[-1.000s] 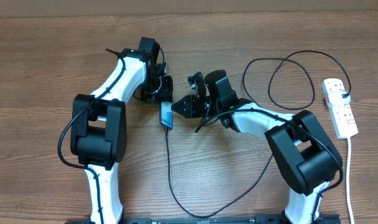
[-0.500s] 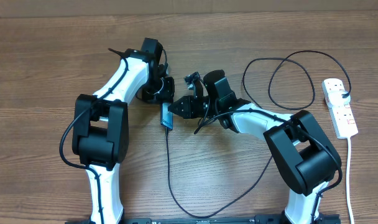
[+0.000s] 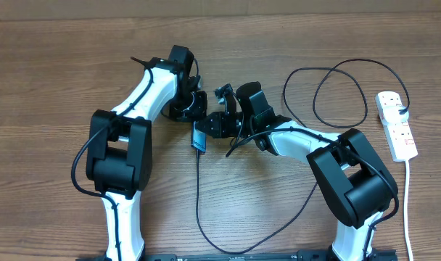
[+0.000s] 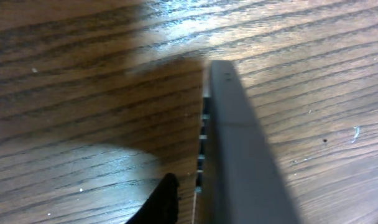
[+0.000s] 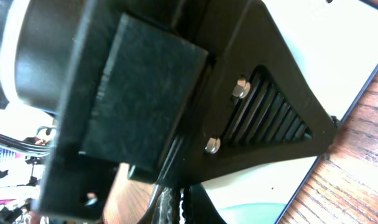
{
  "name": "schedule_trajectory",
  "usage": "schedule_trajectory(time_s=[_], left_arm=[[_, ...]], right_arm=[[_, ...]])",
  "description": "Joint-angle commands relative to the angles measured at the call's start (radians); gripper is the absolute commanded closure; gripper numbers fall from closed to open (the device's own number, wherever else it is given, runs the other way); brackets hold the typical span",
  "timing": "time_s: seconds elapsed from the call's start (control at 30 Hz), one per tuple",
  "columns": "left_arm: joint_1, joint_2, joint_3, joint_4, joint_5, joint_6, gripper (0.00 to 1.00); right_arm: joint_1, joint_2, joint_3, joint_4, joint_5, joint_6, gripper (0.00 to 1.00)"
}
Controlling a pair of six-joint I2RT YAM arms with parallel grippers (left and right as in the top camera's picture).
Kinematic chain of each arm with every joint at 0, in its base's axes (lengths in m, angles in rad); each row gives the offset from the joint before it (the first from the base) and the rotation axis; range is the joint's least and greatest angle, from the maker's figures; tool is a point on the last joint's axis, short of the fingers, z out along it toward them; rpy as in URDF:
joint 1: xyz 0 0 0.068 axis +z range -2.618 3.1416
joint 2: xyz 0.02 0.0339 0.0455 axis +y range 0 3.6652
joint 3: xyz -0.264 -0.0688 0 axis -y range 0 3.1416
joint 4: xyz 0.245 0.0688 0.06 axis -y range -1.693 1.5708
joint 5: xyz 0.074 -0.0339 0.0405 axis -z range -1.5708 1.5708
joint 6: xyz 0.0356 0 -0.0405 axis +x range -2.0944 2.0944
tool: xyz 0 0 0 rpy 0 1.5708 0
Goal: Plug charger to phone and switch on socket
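Seemingly we've plugged the charger into the phone. The left gripper and right gripper flank it, and we cannot tell their grips. Next comes pressing the socket switch.

Arms: we are counting two, left arm and right arm.
Phones: we are counting one phone.
Chargers: we are counting one charger.
Sockets: we are counting one socket.

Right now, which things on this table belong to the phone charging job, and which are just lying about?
Job: phone, charger, socket.
Not the job: wooden table, the arms' own thick black cables. I see nothing else loose.
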Motion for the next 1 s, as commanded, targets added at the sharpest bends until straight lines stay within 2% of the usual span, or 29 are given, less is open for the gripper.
schedule_trajectory(time_s=[0.0,0.07,0.23,0.47,0.53,0.57,0.63,0.7,0.77,0.8,0.97], left_arm=[[-0.008,0.008,0.003,-0.004,0.056,-0.003,0.82],[-0.008,0.008,0.003,-0.007,0.056,-0.003,0.77],[-0.008,0.008,0.003,-0.011,0.056,-0.003,0.78],[-0.007,0.008,0.003,-0.017,0.054,-0.003,0.88],[-0.007,0.008,0.003,-0.018,0.050,-0.002,0.89],[-0.007,0.008,0.003,-0.018,0.047,-0.002,0.87],[-0.007,0.008,0.003,-0.018,0.047,0.001,0.76],[-0.007,0.008,0.003,-0.019,0.047,0.001,0.73],[-0.007,0.008,0.003,-0.019,0.047,0.001,0.71],[-0.007,0.008,0.003,-0.019,0.046,0.001,0.70],[-0.007,0.008,0.003,-0.019,0.043,0.001,0.69]], right_arm=[[0.025,0.018,-0.006,0.007,0.021,-0.008,0.96],[0.029,0.018,-0.006,0.007,0.025,-0.008,0.96],[0.028,0.019,-0.006,0.007,0.033,-0.008,0.96],[0.027,0.019,-0.006,-0.005,0.033,-0.008,0.96],[0.024,0.019,-0.006,-0.010,0.032,-0.008,0.96],[0.023,0.019,-0.006,-0.012,0.032,-0.011,0.96],[0.023,0.019,-0.006,-0.012,0.032,-0.021,0.96],[0.023,0.019,-0.006,-0.012,0.032,-0.035,0.96],[0.016,0.016,-0.006,-0.011,0.015,-0.035,0.92],[0.010,0.011,-0.005,-0.011,0.001,-0.038,0.86],[-0.048,-0.050,-0.005,-0.019,-0.091,-0.064,0.75]])
